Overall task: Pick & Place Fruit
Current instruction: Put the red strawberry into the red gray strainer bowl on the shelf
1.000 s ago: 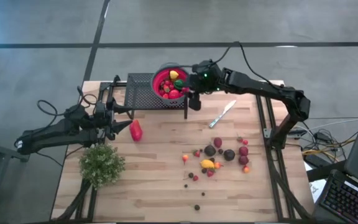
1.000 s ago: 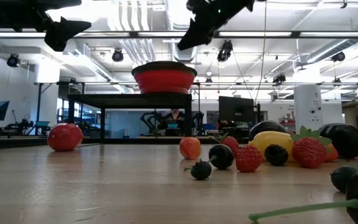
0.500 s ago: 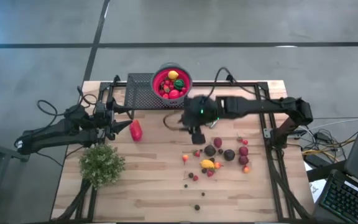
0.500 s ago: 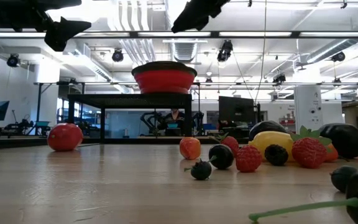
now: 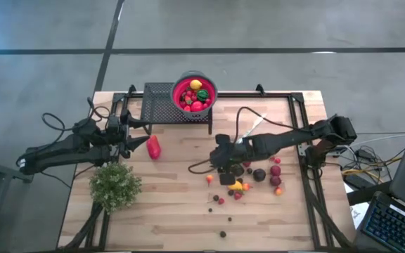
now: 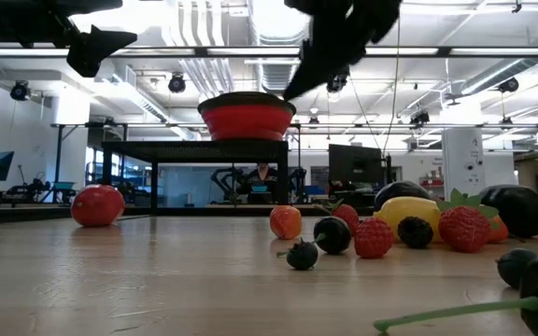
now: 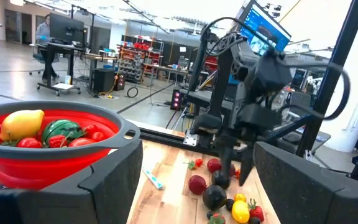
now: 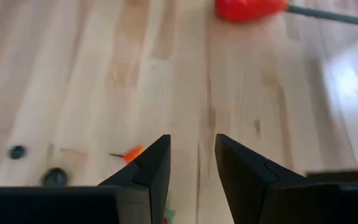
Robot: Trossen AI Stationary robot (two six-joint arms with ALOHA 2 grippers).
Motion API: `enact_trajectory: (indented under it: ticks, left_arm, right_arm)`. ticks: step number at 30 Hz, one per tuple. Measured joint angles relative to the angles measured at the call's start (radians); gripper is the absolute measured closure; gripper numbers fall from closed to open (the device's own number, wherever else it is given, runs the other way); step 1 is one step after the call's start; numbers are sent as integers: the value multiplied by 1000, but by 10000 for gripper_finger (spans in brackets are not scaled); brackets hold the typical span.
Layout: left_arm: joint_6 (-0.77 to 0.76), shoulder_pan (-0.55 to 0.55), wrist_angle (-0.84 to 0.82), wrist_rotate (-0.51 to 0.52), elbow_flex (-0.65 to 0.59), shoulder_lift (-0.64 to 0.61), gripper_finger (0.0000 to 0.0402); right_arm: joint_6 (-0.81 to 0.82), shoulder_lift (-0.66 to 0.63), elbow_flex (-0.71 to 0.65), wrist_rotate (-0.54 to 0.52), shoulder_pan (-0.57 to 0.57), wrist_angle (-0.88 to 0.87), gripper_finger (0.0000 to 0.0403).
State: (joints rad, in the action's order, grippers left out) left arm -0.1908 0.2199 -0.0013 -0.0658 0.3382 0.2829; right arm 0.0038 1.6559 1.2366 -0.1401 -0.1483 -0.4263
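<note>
**A:** As seen from above, where to find the right gripper (image 5: 224, 164)?

**B:** Over the worktop (image 5: 174, 211), at the side of the loose fruit (image 5: 259, 174) nearest the middle. Hanging clear above the pile in the low view, touching none of it.

**A:** And how far open?

**B:** Parted by a narrow gap, with nothing held. Only bare wood between the fingers (image 8: 157, 168) in the wrist view. One small orange berry (image 8: 134, 152) lying just off to one side of them, two dark bits farther off.

**A:** Anything else ahead of that wrist camera?

**B:** Part of the red piece (image 5: 153, 147), lying on the wood well beyond the fingertips.

**A:** Left gripper (image 5: 140, 143)?

**B:** Waiting toward the left side of the worktop, spread wide and empty. Tips pointing at the red piece, just beside it; apart, not touching.

**A:** Where else to look for fruit?

**B:** Heaped in the bowl (image 5: 194, 93): yellow, green and red pieces. Bowl sitting on the rack (image 5: 159, 102) at the back edge. Loose pile right of centre, mixing maroon, red, yellow and orange. Beyond it, a few tiny dark ones scattered toward the front edge.

**A:** Plant (image 5: 115, 185)?

**B:** Standing at the left, just in front of the left arm.
</note>
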Motion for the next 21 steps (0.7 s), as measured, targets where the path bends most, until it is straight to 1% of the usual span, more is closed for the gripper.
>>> enact_trajectory:
  ticks: [4, 12, 16, 21]
  left_arm:
    - [0, 0, 0, 0, 0, 0, 90]
    - [0, 0, 0, 0, 0, 0, 90]
    - [0, 0, 0, 0, 0, 0, 90]
    - [0, 0, 0, 0, 0, 0, 90]
  right_arm:
    - [41, 2, -65, -20, -2, 18, 280]
    - [65, 5, -203, -17, -3, 142, 251]
    - [76, 5, -262, 11, -3, 228, 239]
    - [97, 5, -333, 14, -4, 341, 234]
